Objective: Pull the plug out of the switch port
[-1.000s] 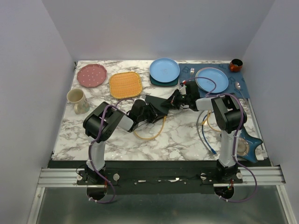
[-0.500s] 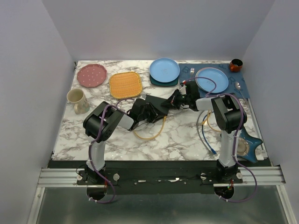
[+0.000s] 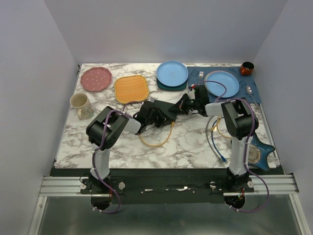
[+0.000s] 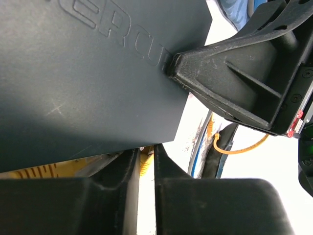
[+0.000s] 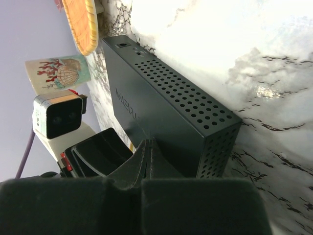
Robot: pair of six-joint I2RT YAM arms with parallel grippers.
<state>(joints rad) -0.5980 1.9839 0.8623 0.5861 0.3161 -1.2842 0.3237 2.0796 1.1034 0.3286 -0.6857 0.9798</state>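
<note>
At the middle of the bench, your left gripper [image 4: 145, 154] has its jaws together, near the yellow plug [image 4: 145, 166] by the switch [image 4: 88, 83]. Your right gripper [image 5: 149, 147] has its jaws pressed together, tips on the switch. The yellow cable [image 3: 157, 142] loops toward the near edge.

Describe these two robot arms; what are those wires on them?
Both the left arm and right arm have black joints joined by pale grey tubes. A purple cable loops along each. The jaws are matte black ribbed plastic, and a white camera box with a red tab sits at the left wrist.
</note>
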